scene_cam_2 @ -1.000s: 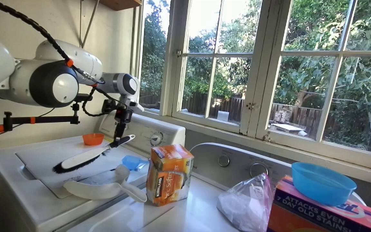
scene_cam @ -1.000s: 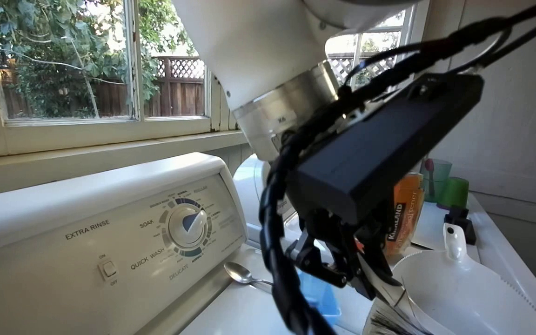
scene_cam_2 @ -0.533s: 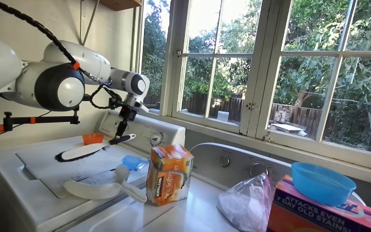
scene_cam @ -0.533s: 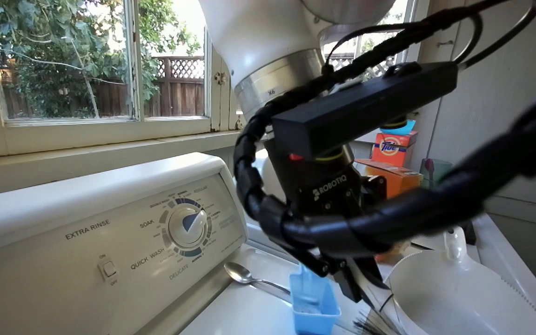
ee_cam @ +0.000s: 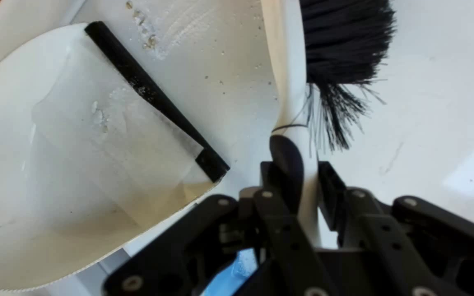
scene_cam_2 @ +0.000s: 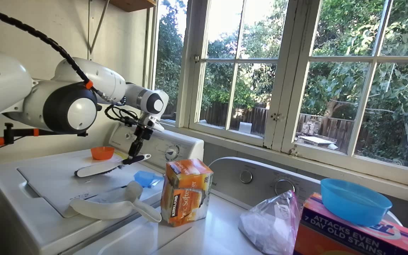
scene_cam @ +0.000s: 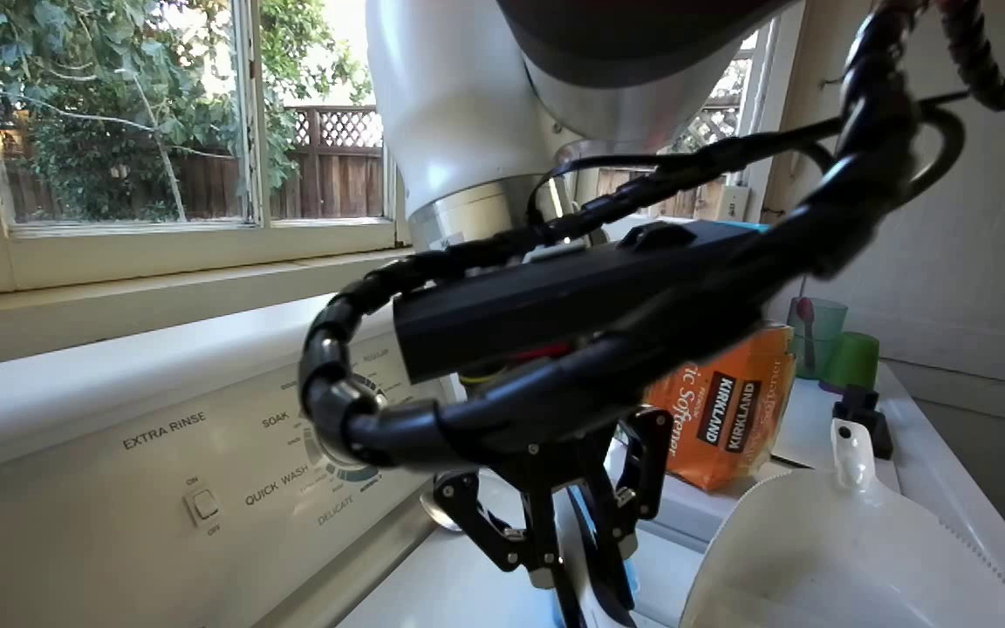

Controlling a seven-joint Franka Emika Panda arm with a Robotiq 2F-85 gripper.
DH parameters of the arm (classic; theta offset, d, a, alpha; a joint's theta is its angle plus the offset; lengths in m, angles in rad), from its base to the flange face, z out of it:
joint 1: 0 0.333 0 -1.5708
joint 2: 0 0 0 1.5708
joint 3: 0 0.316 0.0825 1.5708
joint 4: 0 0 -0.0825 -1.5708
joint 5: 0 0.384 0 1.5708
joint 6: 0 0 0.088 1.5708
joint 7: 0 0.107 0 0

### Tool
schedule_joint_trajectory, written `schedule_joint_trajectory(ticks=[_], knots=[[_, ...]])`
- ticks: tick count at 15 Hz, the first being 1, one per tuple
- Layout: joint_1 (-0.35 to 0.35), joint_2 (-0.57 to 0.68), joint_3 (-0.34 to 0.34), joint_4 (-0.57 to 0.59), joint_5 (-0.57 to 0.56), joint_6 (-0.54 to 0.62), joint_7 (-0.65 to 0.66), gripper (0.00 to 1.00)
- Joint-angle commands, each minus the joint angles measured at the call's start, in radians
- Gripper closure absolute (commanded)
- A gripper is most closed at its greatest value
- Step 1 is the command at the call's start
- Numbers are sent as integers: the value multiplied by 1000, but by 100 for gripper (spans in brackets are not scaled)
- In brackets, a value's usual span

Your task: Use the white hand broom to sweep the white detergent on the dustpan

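Robotiq gripper (ee_cam: 297, 170): clamped on handle of white hand broom (ee_cam: 287, 61) | long axis: running ahead of fingertips, head foremost | wrist view: bristles right of gripper, white dustpan (ee_cam: 56, 176) left

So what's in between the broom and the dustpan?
Some white powder, smeared in places, and a sprinkle of tiny specks. They're on the washing machine's top, between the broom and the dustpan in the wrist view.
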Motion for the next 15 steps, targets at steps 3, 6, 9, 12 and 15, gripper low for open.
schedule_joint_trajectory(ticks=[3, 6, 9, 12, 15], knots=[[22, 40, -30, 50, -40, -32, 44, 93], [41, 36, -56, 46, -96, -90, 23, 93], [67, 32, -79, 50, -167, -166, -6, 93], [101, 33, -102, 58, -246, -232, -41, 93], [134, 38, -133, 64, -331, -266, -83, 93]])
